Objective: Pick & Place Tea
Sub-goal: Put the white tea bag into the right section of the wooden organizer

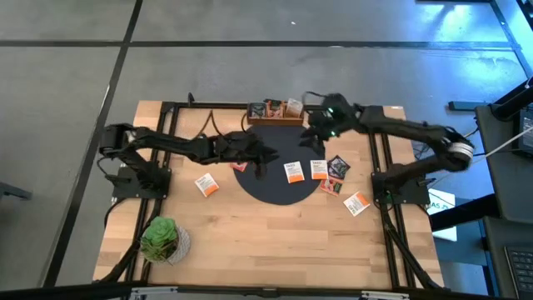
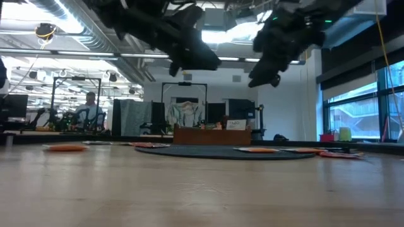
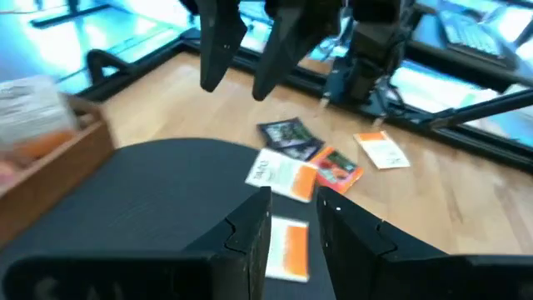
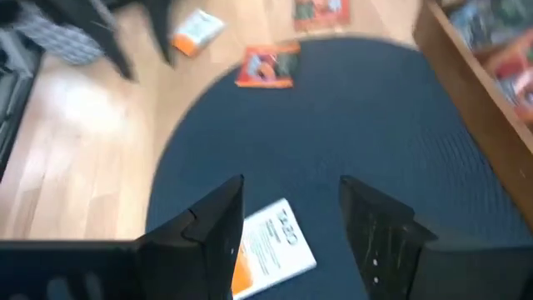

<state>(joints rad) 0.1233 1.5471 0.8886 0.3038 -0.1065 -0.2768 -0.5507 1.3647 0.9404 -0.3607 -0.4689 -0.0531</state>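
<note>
- Black rubbery round mat (image 1: 275, 179) lies at the middle of the tabletop (image 1: 275, 250), toward the far edge, and most of the tea sits on it or just off its right rim.
- Two orange-and-white packets (image 1: 292, 172) rest on the mat's right part; a dark packet (image 1: 338, 165) and a red one (image 1: 331, 186) lie just beside that rim, so they are easy to reach from either side.
- One more orange packet (image 1: 206, 185) lies off the mat toward the left edge, another (image 1: 356, 203) toward the right edge.
- A wooden tray (image 1: 275, 112) at the far edge already holds a few packets; I judge it the drop place.
- My left end effector (image 1: 260, 155) hangs above the mat's left part, fingers spread with nothing between them, aimed at the packet below.
- My right end effector (image 1: 315, 137) hovers near the tray and the mat's far right rim, fingers apart and empty, an orange-and-white packet showing below them.
- A green plant (image 1: 160, 237) stands near the front left corner, clear of the work.
</note>
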